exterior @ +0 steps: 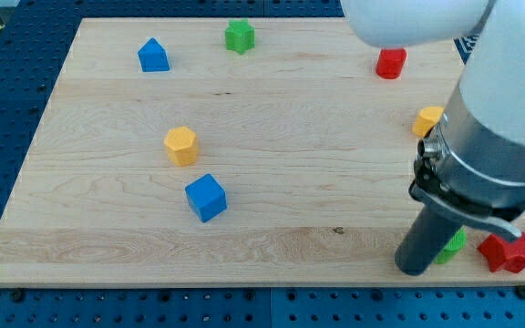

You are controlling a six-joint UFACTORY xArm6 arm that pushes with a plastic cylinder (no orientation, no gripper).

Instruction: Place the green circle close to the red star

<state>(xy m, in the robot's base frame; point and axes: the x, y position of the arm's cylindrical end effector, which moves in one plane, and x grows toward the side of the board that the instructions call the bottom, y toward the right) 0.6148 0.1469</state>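
Observation:
The green circle (453, 244) lies near the board's bottom right corner, mostly hidden behind my rod. The red star (507, 252) lies just to its right, a small gap between them. My tip (414, 271) rests on the board right at the green circle's left side; I cannot tell whether it touches the block.
A blue house-shaped block (153, 56) and a green star-like block (239, 36) lie at the view's top left. A red block (390, 63) lies at the top right. A yellow hexagon (180, 146) and a blue cube (206, 198) lie left of centre. A yellow block (427, 120) shows partly behind the arm.

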